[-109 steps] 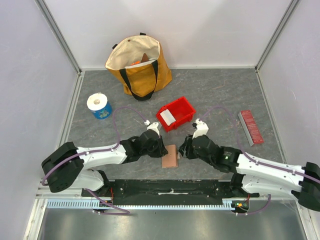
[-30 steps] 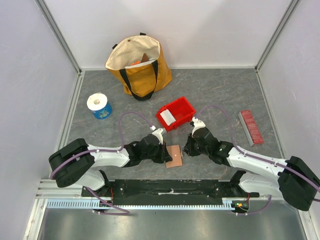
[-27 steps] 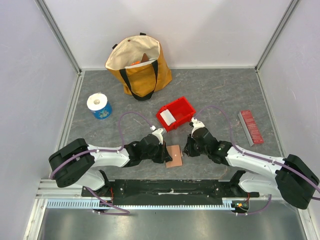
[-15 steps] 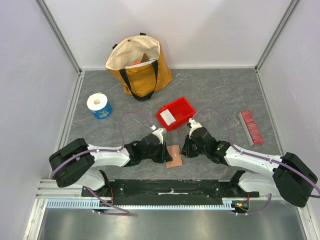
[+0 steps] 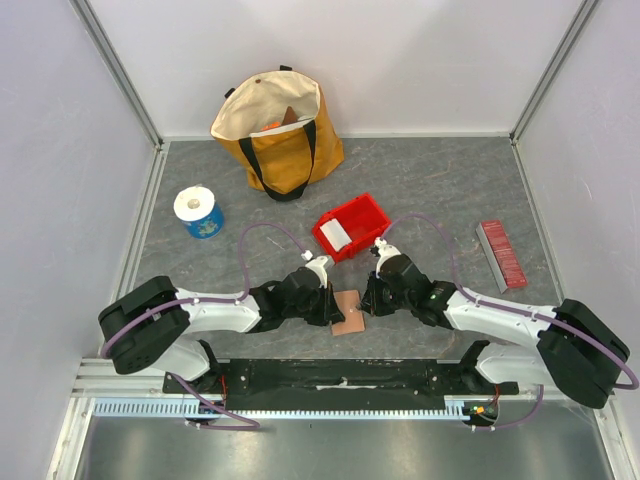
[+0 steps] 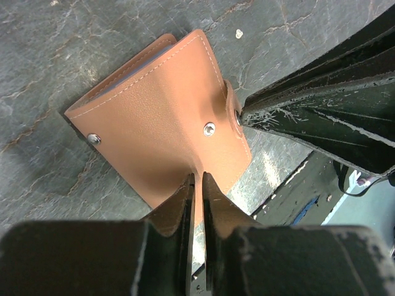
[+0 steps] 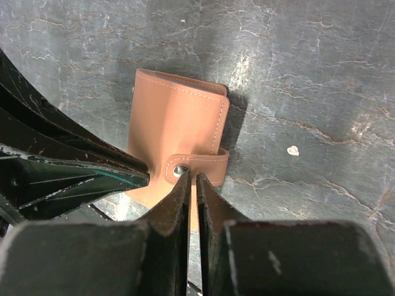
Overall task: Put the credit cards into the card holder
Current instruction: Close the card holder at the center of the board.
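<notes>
**A:** What do we see farthest to the left?

**B:** Well to the left of the left gripper (image 6: 196,180), and beyond it, a white-and-blue roll (image 5: 198,212) stands on the grey table (image 5: 440,190). Farther off, a yellow bag (image 5: 278,125) stands open near the back wall.

**A:** How do we read the left gripper?

**B:** In the left wrist view its jaws are drawn almost together, with only a thin slit between them. They rest on the cover of the tan holder (image 6: 166,123). The holder lies folded flat on the table, straight ahead of the fingertips.

**A:** What lies between the two arms?

**B:** In the top view the holder sits between the two grippers and touches both. Just beyond them stands a red bin (image 5: 372,215). A white card (image 5: 337,235) lies inside it, apart from the holder.

**A:** And the right gripper (image 7: 191,179)?

**B:** In the right wrist view we see its jaws nearly closed as well. They nip the holder's edge at the tab (image 7: 197,168), which lies across the cover with its snap stud right at the fingertips. The other gripper's dark fingers reach in just beside the tab's end. We cannot tell whether the snap is fastened.

**A:** What do we see farthest to the right?

**B:** A dark-red bar (image 5: 501,255) lies on the table, well to the right of the right gripper and slightly beyond it.
</notes>
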Action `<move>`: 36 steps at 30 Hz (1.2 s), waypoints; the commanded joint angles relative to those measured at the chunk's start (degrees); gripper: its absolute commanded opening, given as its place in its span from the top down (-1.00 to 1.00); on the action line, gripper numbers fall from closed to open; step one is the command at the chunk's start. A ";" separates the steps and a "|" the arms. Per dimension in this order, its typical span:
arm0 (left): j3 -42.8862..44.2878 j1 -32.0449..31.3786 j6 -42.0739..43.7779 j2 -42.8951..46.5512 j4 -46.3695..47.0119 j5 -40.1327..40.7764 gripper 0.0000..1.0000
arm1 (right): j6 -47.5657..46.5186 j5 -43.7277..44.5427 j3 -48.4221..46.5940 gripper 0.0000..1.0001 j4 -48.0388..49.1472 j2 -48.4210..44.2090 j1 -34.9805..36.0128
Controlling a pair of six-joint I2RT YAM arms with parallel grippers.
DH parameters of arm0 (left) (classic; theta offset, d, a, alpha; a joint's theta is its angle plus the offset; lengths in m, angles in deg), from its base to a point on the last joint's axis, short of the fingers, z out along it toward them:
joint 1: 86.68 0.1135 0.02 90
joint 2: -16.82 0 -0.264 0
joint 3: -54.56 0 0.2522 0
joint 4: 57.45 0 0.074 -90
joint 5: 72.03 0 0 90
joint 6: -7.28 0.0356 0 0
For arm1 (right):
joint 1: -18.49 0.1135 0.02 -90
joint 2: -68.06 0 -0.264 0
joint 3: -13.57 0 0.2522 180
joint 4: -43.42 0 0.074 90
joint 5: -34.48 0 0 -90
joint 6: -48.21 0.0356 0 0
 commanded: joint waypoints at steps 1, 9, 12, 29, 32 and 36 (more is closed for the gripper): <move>1.41 -0.14 0.42 -1.21 -0.44 1.65 0.71 | 0.01 0.07 -1.14 0.70 2.00 -0.11 -0.19; 1.59 -0.14 0.51 -1.30 -0.71 1.91 0.71 | -0.52 -0.54 -2.11 0.53 3.39 0.95 -0.37; 1.59 -0.23 0.51 -1.30 -0.71 1.91 0.71 | -0.52 -0.89 -2.20 0.53 3.84 0.77 -0.46; 2.20 -0.23 0.68 -1.65 -1.15 1.91 0.72 | -1.22 -1.59 -2.11 0.46 5.86 2.09 -0.90; 2.20 -0.14 0.68 -1.65 -1.15 1.91 0.72 | -1.48 -1.51 -2.11 0.44 6.30 2.44 -0.99; 2.47 -0.23 0.77 -2.00 -1.15 1.83 0.72 | -1.92 -1.68 -2.37 0.42 6.30 3.49 -0.99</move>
